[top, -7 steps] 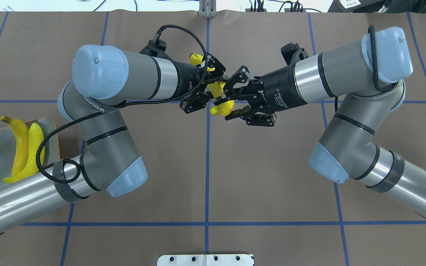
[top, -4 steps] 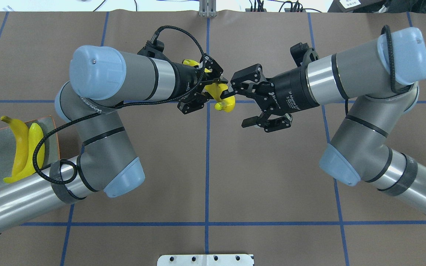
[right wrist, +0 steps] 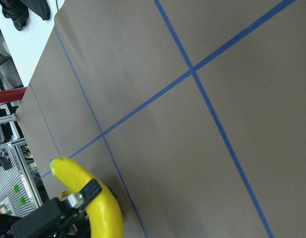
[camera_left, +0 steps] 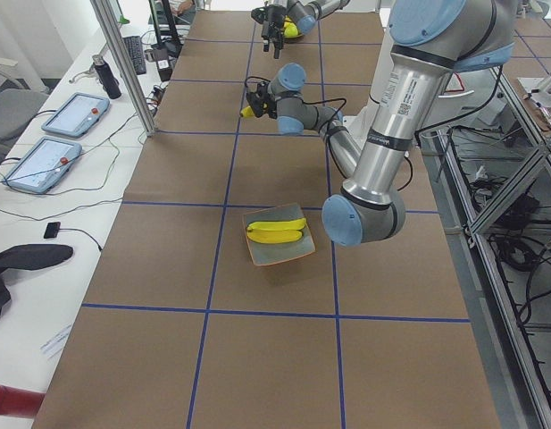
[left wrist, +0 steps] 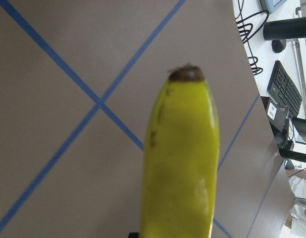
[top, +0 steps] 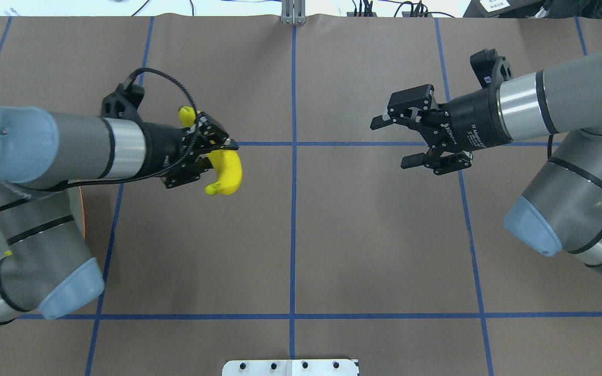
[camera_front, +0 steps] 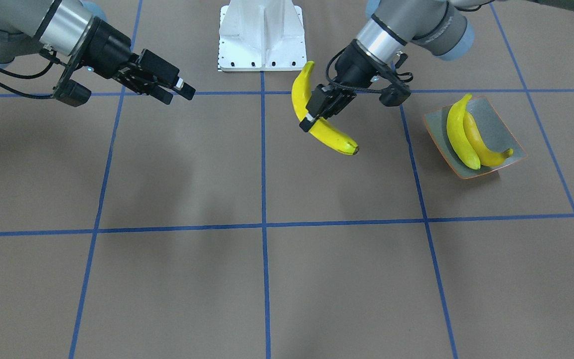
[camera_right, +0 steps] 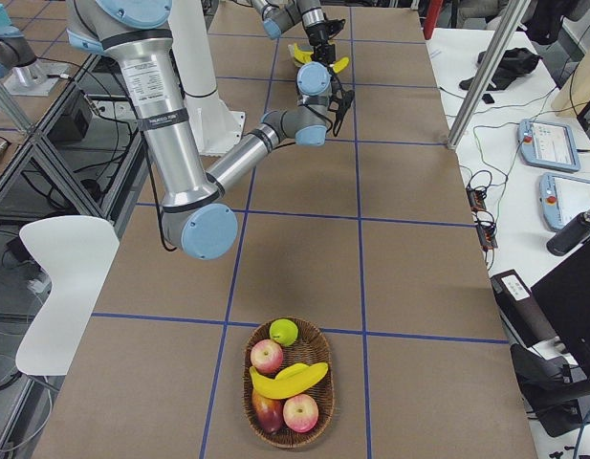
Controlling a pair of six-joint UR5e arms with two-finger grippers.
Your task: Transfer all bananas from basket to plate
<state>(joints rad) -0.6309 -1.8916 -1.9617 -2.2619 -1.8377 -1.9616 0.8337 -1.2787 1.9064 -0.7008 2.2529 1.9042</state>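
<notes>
My left gripper (top: 216,159) is shut on a yellow banana (top: 226,175) and holds it in the air, left of the table's middle. In the front view this banana (camera_front: 324,130) hangs tilted from the left gripper (camera_front: 317,112), a short way from the plate (camera_front: 496,124). Two bananas (camera_front: 461,134) lie side by side on that grey-green plate (camera_left: 266,255). My right gripper (top: 391,142) stands open and holds nothing, off to the right. The basket (camera_right: 325,382) sits at the table's right end with two bananas (camera_right: 290,380) in it.
Several apples (camera_right: 267,356) share the basket with the bananas. The white robot base (camera_front: 262,35) stands at the table's near edge. Blue tape lines (top: 293,209) cross the brown table cover. Screens and cables lie on the side bench (camera_left: 61,134).
The right gripper let go of the banana, opened and drew back to the right. The left arm swung left toward the plate side with the banana in its grip.
</notes>
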